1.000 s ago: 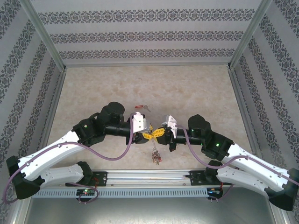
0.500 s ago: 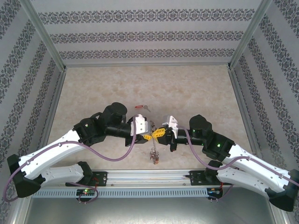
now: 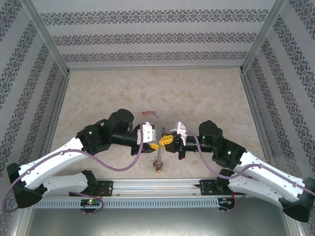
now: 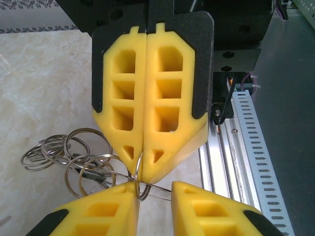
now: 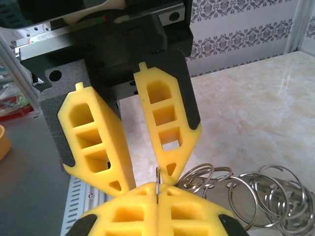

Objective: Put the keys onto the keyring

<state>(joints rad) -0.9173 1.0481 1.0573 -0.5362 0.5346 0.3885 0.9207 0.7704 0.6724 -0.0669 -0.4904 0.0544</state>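
Tabletop [image 3: 197,93]: keyring [image 3: 158,163] hangs further left.

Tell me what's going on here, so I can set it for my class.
The two arms meet mid-table. The right gripper is shut on the keyring, a thin wire loop, with the keys hanging below. The left gripper is open, straddling that loop. One red-tagged key lies loose on the table beyond them.
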